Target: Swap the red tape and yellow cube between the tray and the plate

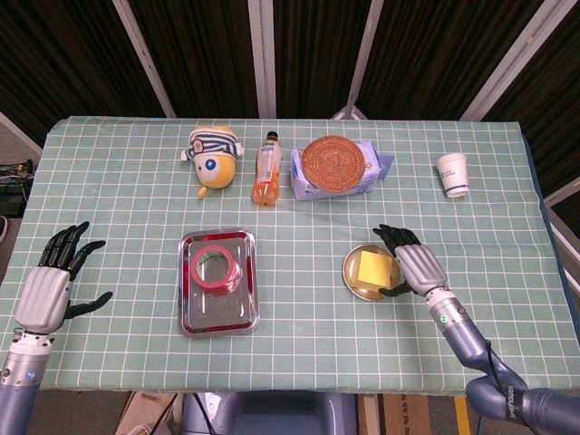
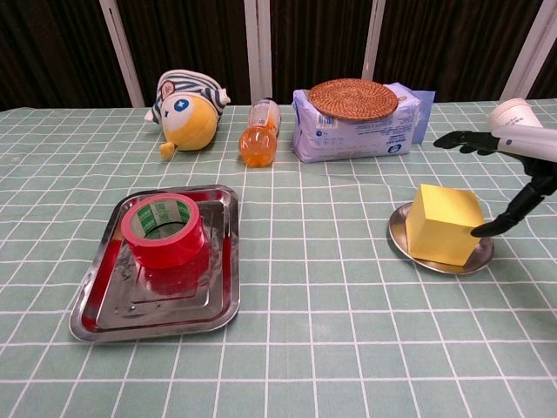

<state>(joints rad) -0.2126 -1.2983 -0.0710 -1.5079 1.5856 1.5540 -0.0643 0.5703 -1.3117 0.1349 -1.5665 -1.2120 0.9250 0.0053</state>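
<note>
From the head view, one yellow cube sits flat on the single round plate, touching nothing else, just left of the right hand, whose fingers are spread wide and hold nothing. One red tape lies on its side, hole upward, in the one steel tray, well left of that hand. The left hand hovers at the counter edge, fingers splayed, palm down. In the chest view, the cube stands slightly turned on the plate, and the right hand is apart from it, fingers wide.
</note>
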